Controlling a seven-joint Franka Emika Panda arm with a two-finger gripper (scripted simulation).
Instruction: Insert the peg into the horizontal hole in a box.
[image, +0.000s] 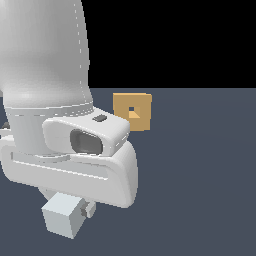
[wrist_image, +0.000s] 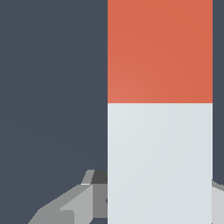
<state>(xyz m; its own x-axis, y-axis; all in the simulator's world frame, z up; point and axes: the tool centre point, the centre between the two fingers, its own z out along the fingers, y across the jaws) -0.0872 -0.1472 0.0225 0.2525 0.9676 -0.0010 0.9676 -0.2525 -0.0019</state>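
My tool (wrist_image: 159, 205) sits low in the wrist view, its grey fingers (wrist_image: 70, 205) showing on either side of the peg (wrist_image: 159, 162). The peg's pale section covers the gap between them, so I cannot see the pads against its faces. I judge that I am either closing on it or grasping it, but the pictures do not settle which. In the exterior view my own arm blocks most of the near scene, and the tool itself is visible below the wrist.

The peg fills much of the wrist view as a broad bar, pale grey-white at the end nearest my fingers and red-orange at the far end. It lies against the dark grey table (wrist_image: 48, 87). Whether it rests on that surface or is already lifted off it, I cannot tell.

Farther out, the box (image: 133, 111) stands upright on the table in the exterior view, well apart from my arm and towards the back of the scene. Its tan face shows the hole (image: 131, 110), a small dark square near the middle with a lighter patch just beside it. Nothing is in that opening.

So the insertion itself is not yet done. What is left, as I judge it, is to carry the peg across to the box, line it up level with the hole, and push it in.
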